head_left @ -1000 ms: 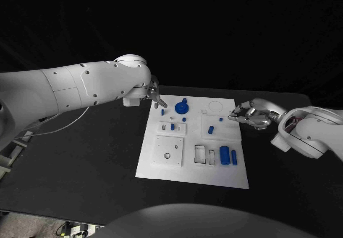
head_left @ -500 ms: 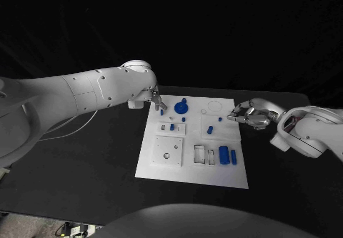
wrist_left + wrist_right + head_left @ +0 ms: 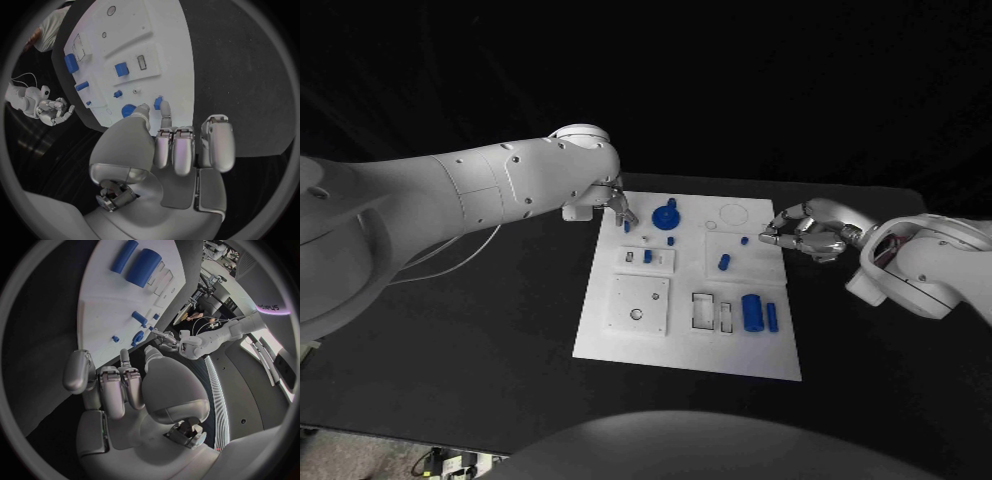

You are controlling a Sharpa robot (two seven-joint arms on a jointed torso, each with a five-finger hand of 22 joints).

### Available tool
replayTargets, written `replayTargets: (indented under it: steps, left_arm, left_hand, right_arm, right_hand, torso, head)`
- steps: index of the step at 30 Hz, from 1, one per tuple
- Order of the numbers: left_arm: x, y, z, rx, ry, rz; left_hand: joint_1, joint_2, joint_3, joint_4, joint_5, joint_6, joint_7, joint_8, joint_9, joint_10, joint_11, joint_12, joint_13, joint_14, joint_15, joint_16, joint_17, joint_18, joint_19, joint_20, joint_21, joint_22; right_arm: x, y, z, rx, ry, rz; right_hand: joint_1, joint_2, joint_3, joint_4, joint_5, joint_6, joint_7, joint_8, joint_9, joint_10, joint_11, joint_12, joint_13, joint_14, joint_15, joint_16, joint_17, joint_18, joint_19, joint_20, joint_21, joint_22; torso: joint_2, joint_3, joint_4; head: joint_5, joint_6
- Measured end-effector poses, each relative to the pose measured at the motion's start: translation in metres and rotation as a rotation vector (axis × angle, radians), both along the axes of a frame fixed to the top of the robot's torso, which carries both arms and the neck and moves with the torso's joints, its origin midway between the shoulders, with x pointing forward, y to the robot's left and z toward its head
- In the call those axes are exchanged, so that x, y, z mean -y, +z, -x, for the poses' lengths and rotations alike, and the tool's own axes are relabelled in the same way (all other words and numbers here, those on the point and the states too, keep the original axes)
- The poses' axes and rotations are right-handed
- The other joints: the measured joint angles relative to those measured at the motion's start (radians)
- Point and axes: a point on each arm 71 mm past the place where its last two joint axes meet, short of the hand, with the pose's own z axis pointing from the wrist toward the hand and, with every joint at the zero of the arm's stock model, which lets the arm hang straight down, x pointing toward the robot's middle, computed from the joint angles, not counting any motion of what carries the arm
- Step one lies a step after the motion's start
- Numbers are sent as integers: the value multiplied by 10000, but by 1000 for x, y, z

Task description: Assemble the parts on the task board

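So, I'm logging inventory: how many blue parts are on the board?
8, barring hidden ones: gear; four small pieces in the far half, one by the left fingers; peg mid-board; two cylinders near right.

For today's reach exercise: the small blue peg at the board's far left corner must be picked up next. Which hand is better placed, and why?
The left hand. Its fingertips hang right beside the small blue peg at the task board's far left corner, with nothing in them. The right hand sits off the board's opposite edge, so it would probably have to cross the other parts.
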Motion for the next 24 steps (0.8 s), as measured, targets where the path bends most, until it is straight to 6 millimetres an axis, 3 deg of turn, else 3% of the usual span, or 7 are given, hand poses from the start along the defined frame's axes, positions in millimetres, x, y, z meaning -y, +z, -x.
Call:
replayTargets:
  steps: [24]
  left_arm:
    - [1, -7, 1, -132, -23, 36]
  left_hand:
    - [416, 78, 285, -5, 1, 1, 0, -95, -9, 27, 27, 0, 0, 0, 0, 0, -1, -1, 36, 36, -204, 0]
  right_arm:
    - [0, 0, 1, -82, 10, 34]
  right_hand:
    - [0, 0, 0, 0, 0, 0, 0, 0, 1, 0, 0, 0, 0, 0, 0, 0, -2, -1, 0, 0, 0, 7]
  torso:
    - [-1, -1, 0]
  head:
    - [3, 0]
